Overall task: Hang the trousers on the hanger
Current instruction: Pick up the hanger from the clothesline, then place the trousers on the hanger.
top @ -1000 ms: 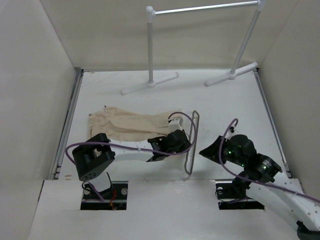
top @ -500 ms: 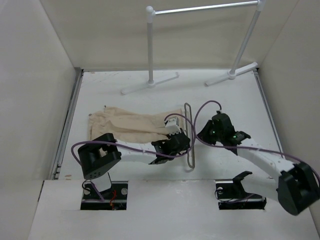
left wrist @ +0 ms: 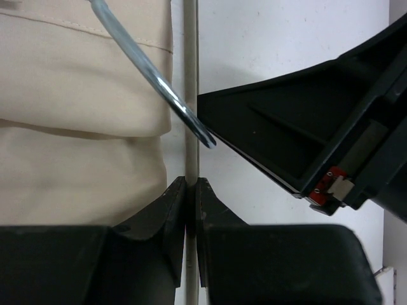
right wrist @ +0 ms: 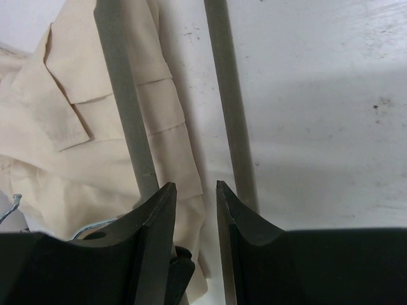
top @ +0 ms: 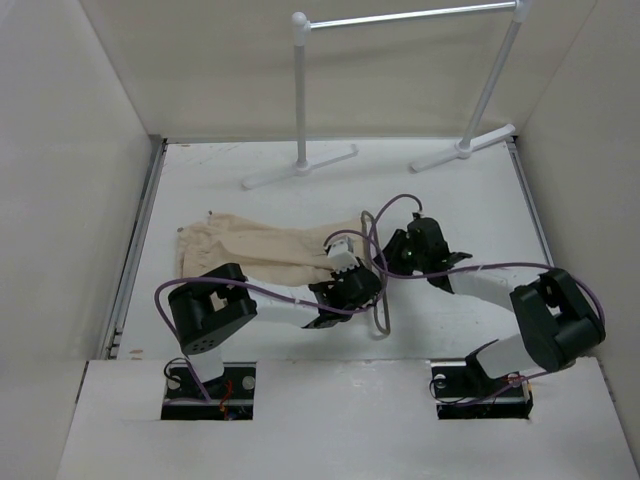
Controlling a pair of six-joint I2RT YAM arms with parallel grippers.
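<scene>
Beside trousers (top: 260,255), left hand (left wrist: 191,190) pinching hanger (left wrist: 190,82), right hand (right wrist: 194,197) seemingly ajar

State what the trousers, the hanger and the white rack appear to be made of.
Trousers: soft woven cloth, matte beige; it folds, creases and shows stitched pocket flaps. Hanger: probably metal wire; its hook end gleams, while the straight bars look dull grey, perhaps coated. Rack: smooth white tube, either plastic or painted metal; the look leaves it open.

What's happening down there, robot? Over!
Left end effector shut on hanger. Right end effector open above it, empty. Flat on table: trousers, not hung yet. White rack stands behind, apart.
</scene>
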